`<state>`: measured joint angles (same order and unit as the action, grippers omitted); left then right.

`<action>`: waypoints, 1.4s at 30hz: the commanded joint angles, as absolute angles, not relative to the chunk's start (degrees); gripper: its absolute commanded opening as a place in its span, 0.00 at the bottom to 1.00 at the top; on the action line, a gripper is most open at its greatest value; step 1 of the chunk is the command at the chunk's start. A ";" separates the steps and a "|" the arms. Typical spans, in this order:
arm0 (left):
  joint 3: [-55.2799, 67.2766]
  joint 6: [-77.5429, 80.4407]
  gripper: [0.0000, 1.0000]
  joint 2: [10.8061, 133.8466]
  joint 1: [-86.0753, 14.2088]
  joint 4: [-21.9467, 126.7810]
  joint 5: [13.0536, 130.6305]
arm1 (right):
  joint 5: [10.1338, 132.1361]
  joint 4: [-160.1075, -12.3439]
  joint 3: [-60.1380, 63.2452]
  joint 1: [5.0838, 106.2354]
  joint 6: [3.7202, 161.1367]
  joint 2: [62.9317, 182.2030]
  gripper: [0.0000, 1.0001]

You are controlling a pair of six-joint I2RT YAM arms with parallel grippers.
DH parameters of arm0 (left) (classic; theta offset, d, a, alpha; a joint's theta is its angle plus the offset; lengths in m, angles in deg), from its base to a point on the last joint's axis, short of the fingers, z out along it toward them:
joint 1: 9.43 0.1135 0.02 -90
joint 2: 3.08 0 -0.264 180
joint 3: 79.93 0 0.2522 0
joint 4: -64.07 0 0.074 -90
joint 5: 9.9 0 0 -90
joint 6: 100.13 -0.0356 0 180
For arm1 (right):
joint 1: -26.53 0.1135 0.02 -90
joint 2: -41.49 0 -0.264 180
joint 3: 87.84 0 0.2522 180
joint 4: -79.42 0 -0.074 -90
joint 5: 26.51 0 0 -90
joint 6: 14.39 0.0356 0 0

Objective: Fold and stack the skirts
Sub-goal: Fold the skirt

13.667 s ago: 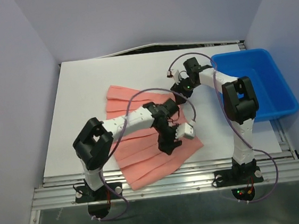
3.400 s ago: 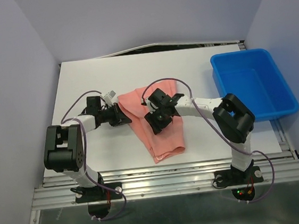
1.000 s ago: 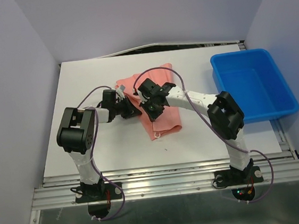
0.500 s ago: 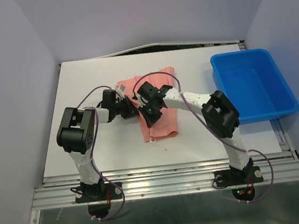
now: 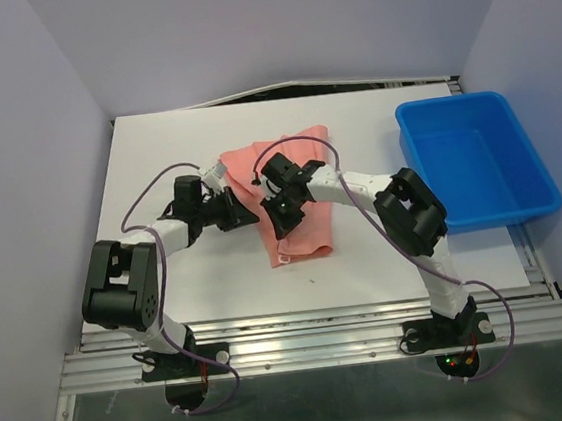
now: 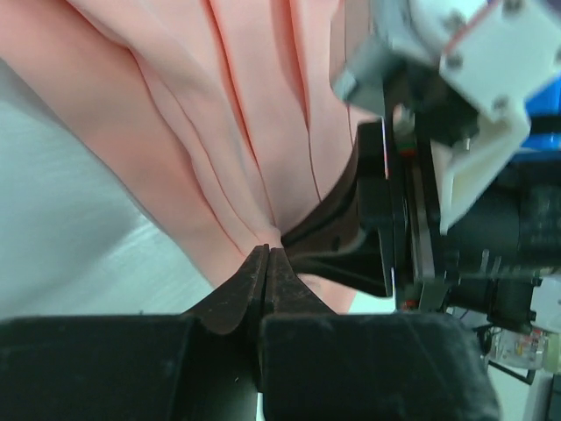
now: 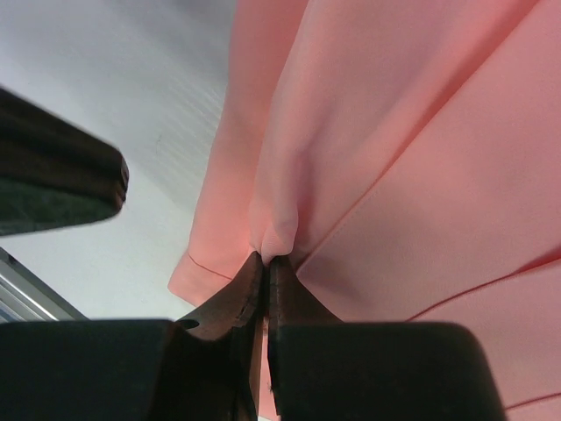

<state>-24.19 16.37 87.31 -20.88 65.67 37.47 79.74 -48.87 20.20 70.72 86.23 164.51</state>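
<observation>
One salmon-pink skirt (image 5: 308, 230) lies folded into a long strip at the middle of the white table (image 5: 154, 148), spread wider at its far end. My left gripper (image 5: 246, 215) is at the strip's left edge, shut on nothing above the skirt (image 6: 219, 114), its jaws pressed together at the left gripper's tip (image 6: 267, 254). My right gripper (image 5: 280, 218) sits on the strip close beside it, shut on a small raised fold of the skirt (image 7: 394, 132) at the right gripper's tip (image 7: 266, 260). The two grippers nearly touch.
A blue plastic bin (image 5: 472, 160) stands at the table's right edge with nothing in it. The right arm's forearm reaches across from the right over the skirt. Purple cables loop above both arms. Walls close the table in on three sides.
The left arm's elbow has swung out to the left and toward the near edge. The skirt's near end has slid slightly left. Both grippers stay shut, only the right one on the cloth.
</observation>
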 commanded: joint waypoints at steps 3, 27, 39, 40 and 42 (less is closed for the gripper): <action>-26.97 16.15 0.00 87.79 -23.32 65.34 34.75 | 80.63 -52.37 19.96 69.60 87.74 163.74 0.01; -28.02 18.69 0.00 88.43 -26.49 67.18 36.78 | 85.03 -52.19 19.61 68.54 88.89 160.31 0.01; -27.41 17.21 0.00 94.38 -26.40 65.17 43.45 | 85.82 -51.40 24.71 66.79 88.45 158.91 0.01; -27.32 16.59 0.00 96.31 -26.40 64.99 44.67 | 86.69 -51.40 24.53 66.79 88.18 158.65 0.01; -27.32 16.33 0.00 98.25 -26.40 64.90 45.56 | 87.22 -51.40 24.53 66.79 88.18 158.29 0.01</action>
<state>-28.00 19.30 94.76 -26.32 66.78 39.96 85.08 -50.07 21.03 67.02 88.89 161.71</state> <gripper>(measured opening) 0.079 0.057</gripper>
